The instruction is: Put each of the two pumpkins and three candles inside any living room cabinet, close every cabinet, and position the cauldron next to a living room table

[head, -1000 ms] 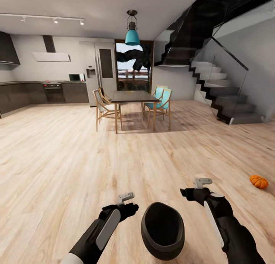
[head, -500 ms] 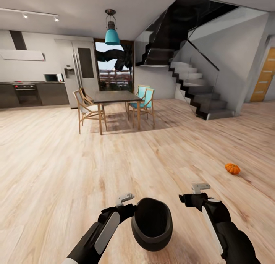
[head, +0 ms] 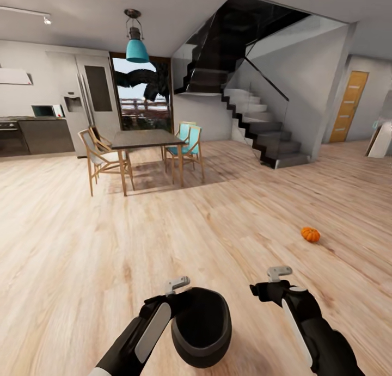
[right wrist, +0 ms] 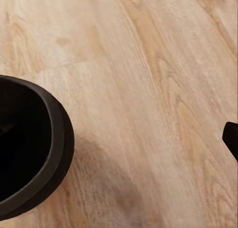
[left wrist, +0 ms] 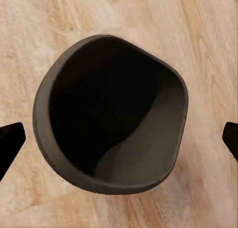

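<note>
Cauldron (head: pixel 201 327): black, wide-mouthed, on the wood floor (head: pixel 81 245) close in front of the robot, between the two arms, nearer the left one; mouth tipped toward the camera in the head view; dark hollow interior (left wrist: pixel 106 111) seen from the left wrist; a section of rim and wall (right wrist: pixel 47 153) seen from the right wrist.
Left gripper (head: pixel 182 297): at the cauldron's rim on its left side; contact with the rim not clear in the head view.
Left fingers (left wrist: pixel 10 141): spread wide, one dark tip at each edge of the left wrist view, cauldron mouth between them, no grip on it.
Right gripper (head: pixel 267 289): over bare floor, just right of the cauldron, apart from it.
Right fingers (right wrist: pixel 231 136): one dark tip at the edge of the right wrist view; open or closed cannot be told.
Pumpkin (head: pixel 310 234): small, orange, alone on the floor, ahead and to the right, well apart from the cauldron.
Dining table (head: pixel 142 139): dark top, far across the room, wooden chairs (head: pixel 103 158) around it, two with teal seats.
Staircase (head: pixel 256 125): dark, with a glass side, behind and right of the dining table.
Pendant lamp (head: pixel 137 47): teal, above the dining table.
</note>
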Available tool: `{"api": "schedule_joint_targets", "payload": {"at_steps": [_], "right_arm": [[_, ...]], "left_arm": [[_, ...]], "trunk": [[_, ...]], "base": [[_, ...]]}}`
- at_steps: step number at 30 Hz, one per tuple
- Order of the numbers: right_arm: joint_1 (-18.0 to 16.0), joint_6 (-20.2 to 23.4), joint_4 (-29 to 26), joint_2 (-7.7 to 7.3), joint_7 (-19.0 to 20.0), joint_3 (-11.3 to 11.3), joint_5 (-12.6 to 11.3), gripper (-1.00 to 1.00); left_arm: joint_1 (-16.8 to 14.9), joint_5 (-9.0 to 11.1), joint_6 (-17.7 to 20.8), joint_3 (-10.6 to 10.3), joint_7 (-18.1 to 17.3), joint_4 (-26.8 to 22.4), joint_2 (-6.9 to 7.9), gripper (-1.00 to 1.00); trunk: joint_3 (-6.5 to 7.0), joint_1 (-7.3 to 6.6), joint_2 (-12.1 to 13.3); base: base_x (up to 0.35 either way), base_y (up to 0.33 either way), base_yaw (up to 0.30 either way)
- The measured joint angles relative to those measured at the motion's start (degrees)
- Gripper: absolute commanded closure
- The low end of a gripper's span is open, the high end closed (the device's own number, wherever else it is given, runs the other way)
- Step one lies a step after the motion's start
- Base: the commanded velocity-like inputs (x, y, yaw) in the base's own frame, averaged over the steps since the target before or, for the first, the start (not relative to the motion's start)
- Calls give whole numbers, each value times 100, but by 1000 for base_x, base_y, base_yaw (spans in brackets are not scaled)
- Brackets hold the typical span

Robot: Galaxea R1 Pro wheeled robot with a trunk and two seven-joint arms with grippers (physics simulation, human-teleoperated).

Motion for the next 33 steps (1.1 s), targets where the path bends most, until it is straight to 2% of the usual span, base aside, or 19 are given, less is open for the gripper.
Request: {"api": "schedule_joint_targets", "payload": {"at_steps": [5,8,11,13,19,29,33], "right_arm": [[-28,-40,385,21,-5,316,-17,-100],[-115,-105,288,119,100,414,-119,-100],[-116,-105,192,216,201,498,-168,-100],[-116,-105,127,260,204,498,-165,-100],[-116,-105,-66,261,204,499,-164,-100],[-116,-105,-70,261,204,499,-164,-100],[-214,-80,-174,384,67,455,-126,-100]], "left_arm": [[0,-5,10,-3,1,26,-1,-100],[62,-4,-62,-35,-93,62,96,-100],[62,-2,-63,-35,-94,62,96,-100],[62,-2,-63,-35,-94,62,96,-100],[62,-2,-63,-35,-94,62,96,-100],[62,-2,-63,-35,-94,62,96,-100],[61,-13,-88,-25,-147,74,162,-100]], "trunk": [[0,0,0],[0,3,0],[0,3,0],[0,3,0],[0,3,0],[0,3,0],[0,3,0]], "base": [[251,-75,-10],[0,22,0],[0,27,0],[0,27,0],[0,27,0],[0,32,0],[0,192,0]]}}
